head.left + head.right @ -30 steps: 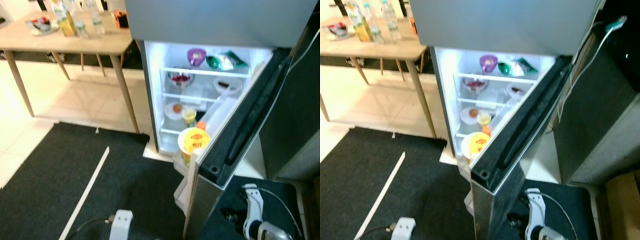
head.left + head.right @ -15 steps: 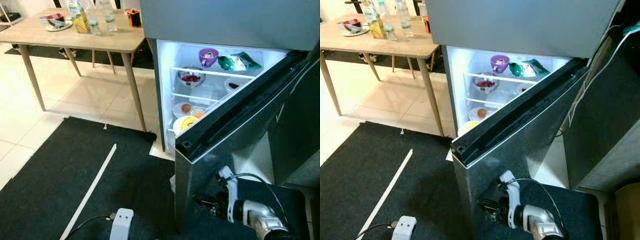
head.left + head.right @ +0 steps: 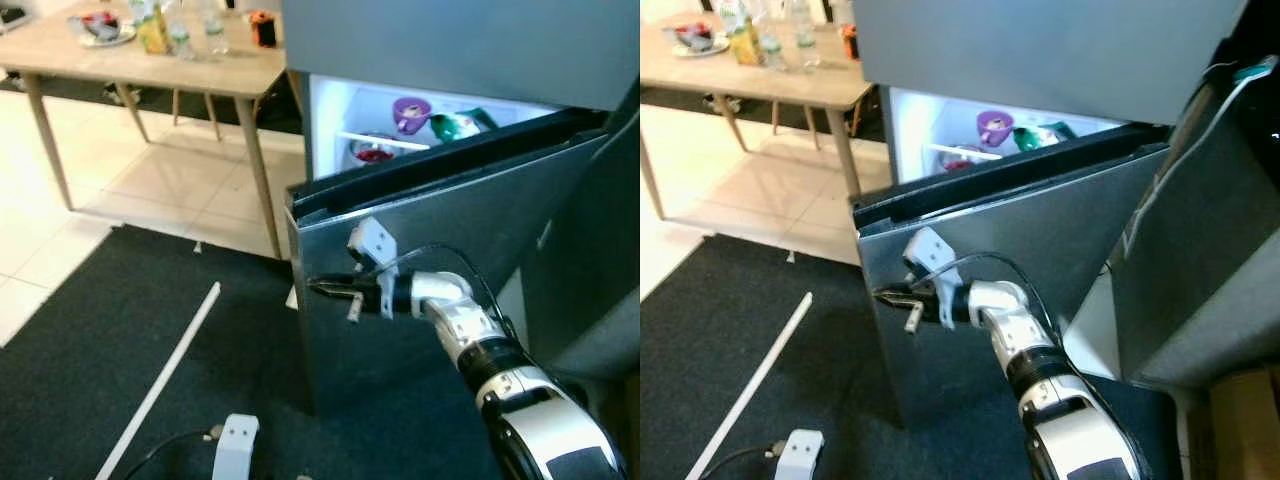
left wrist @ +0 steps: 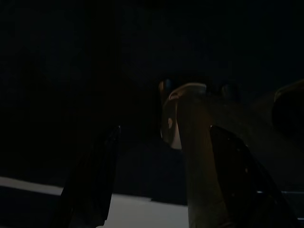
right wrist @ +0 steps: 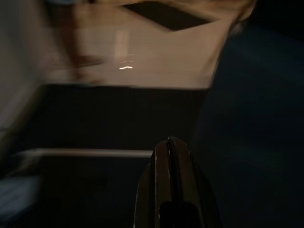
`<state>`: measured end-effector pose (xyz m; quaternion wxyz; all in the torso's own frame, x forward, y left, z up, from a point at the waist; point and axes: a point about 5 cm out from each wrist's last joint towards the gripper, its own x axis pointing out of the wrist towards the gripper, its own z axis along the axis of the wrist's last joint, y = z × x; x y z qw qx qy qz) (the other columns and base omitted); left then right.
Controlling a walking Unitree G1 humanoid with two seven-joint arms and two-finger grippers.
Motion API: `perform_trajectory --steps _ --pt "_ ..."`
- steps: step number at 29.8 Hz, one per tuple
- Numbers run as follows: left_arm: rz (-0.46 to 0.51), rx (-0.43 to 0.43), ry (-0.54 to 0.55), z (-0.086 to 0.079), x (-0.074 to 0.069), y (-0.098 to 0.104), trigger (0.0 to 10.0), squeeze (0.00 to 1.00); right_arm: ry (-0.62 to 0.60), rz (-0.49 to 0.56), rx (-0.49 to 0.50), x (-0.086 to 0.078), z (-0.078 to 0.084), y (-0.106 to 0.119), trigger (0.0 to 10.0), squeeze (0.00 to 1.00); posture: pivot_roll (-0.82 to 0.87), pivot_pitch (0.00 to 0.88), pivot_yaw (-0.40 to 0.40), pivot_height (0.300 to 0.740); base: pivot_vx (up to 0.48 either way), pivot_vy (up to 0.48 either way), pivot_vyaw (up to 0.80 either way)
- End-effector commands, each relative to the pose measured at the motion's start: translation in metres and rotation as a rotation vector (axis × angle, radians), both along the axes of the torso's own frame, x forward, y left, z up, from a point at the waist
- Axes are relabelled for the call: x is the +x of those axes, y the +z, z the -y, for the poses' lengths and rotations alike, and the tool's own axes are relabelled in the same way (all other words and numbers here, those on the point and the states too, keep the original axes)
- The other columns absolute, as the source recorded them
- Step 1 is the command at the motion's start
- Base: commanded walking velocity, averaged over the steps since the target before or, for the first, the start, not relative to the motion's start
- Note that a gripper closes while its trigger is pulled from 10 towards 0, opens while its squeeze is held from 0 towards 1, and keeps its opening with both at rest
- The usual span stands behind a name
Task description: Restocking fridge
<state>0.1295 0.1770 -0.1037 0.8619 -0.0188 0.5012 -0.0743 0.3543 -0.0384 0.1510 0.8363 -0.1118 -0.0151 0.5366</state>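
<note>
The grey fridge door [image 3: 470, 225] stands partly open, below the grey freezer door [image 3: 450, 45]. Through the gap the lit inside shows a purple cup [image 3: 408, 112], a green bag [image 3: 456, 123] and a bowl with red contents [image 3: 373, 153]. My right gripper [image 3: 318, 288] is shut with nothing in it, its black fingers lying flat against the door's outer face near the free edge; in the right wrist view the fingers [image 5: 170, 161] are pressed together. My left gripper [image 4: 161, 185] hangs in the dark, fingers apart.
A wooden table [image 3: 200, 75] with bottles and a dish stands at the back left on pale tiles. A black mat [image 3: 120, 360] with a white strip [image 3: 160, 380] covers the floor before the fridge. The white piece near my feet is the camera mount on my left gripper.
The fridge door has swung from wide open to partly open. My right arm has risen from low by the floor and now lies against the door's outer face.
</note>
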Motion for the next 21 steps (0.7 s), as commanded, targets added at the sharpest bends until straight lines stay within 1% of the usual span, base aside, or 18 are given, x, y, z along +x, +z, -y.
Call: perform_trajectory --steps 1,2,3,4,6,7,9,10,11,12,13,16,17,19,20,21 --pt "-0.057 -0.005 0.009 0.003 -0.016 -0.006 10.0 0.00 -0.166 0.099 0.093 0.014 -0.006 0.027 10.0 0.00 0.01 0.068 -0.063 0.740 0.000 0.000 0.00" --pt "-0.057 -0.005 0.009 0.003 -0.016 -0.006 10.0 0.00 -0.166 0.099 0.093 0.014 -0.006 0.027 10.0 0.00 0.01 0.068 -0.063 0.740 0.000 0.000 0.00" --pt "-0.057 -0.005 0.012 0.003 -0.017 -0.006 10.0 0.00 -0.220 0.130 0.145 0.018 -0.008 0.038 10.0 0.00 0.01 0.068 -0.063 0.740 0.000 0.000 0.00" --pt "-0.056 -0.005 0.017 0.003 -0.017 -0.006 10.0 0.00 -0.286 0.160 0.176 0.022 -0.006 0.045 10.0 0.00 0.02 0.065 -0.067 0.740 0.000 0.000 0.00" --pt "-0.056 -0.005 0.022 0.003 -0.017 -0.006 10.0 0.00 -0.353 0.169 0.163 0.024 0.003 0.039 10.0 0.00 0.02 0.065 -0.068 0.740 0.000 0.000 0.00" --pt "-0.056 -0.004 0.023 0.003 -0.018 -0.006 10.0 0.00 -0.383 0.148 0.114 0.023 0.011 0.026 10.0 0.00 0.02 0.065 -0.067 0.740 0.000 0.000 0.00" --pt "-0.056 -0.004 0.023 0.003 -0.018 -0.006 10.0 0.00 -0.389 0.145 0.102 0.023 0.013 0.024 10.0 0.00 0.02 0.065 -0.067 0.740 0.000 0.000 0.00" --pt "-0.058 -0.003 0.020 0.002 -0.019 -0.006 10.0 0.00 -0.401 0.164 -0.011 0.019 0.024 0.005 10.0 0.00 0.01 0.063 -0.062 0.740 0.000 0.000 0.00" --pt "-0.058 -0.003 0.020 0.002 -0.019 -0.006 10.0 0.00 -0.401 0.164 -0.011 0.019 0.024 0.005 10.0 0.00 0.01 0.063 -0.062 0.740 0.000 0.000 0.00" --pt "-0.058 -0.003 0.020 0.002 -0.019 -0.006 10.0 0.00 -0.409 0.171 -0.049 0.018 0.028 -0.001 10.0 0.00 0.01 0.063 -0.062 0.740 0.000 0.000 0.00" --pt "-0.058 -0.003 0.018 0.002 -0.019 -0.006 10.0 0.00 -0.421 0.153 -0.060 0.016 0.035 -0.008 10.0 0.00 0.01 0.063 -0.062 0.740 0.000 0.000 0.00" --pt "-0.056 -0.001 0.019 0.001 -0.017 -0.006 10.0 0.00 -0.463 0.074 -0.042 0.011 0.053 -0.027 10.0 0.00 0.00 0.060 -0.055 0.740 0.000 0.000 0.00" --pt "-0.053 -0.001 0.017 0.000 -0.015 -0.005 10.0 0.00 -0.490 0.019 -0.052 0.006 0.060 -0.041 10.0 0.00 0.00 0.059 -0.051 0.740 0.000 0.000 0.00" --pt "-0.050 0.000 0.008 0.001 -0.013 -0.005 10.0 0.00 -0.514 -0.048 -0.089 -0.001 0.067 -0.060 10.0 0.00 -0.01 0.058 -0.044 0.740 0.000 0.000 0.00" --pt "-0.050 0.000 0.008 0.001 -0.013 -0.005 10.0 0.00 -0.514 -0.048 -0.089 -0.001 0.067 -0.060 10.0 0.00 -0.01 0.058 -0.044 0.740 0.000 0.000 0.00" --pt "-0.049 0.000 0.006 0.001 -0.013 -0.005 10.0 0.00 -0.521 -0.076 -0.100 -0.004 0.069 -0.067 10.0 0.00 -0.02 0.057 -0.040 0.740 0.000 0.000 0.00"
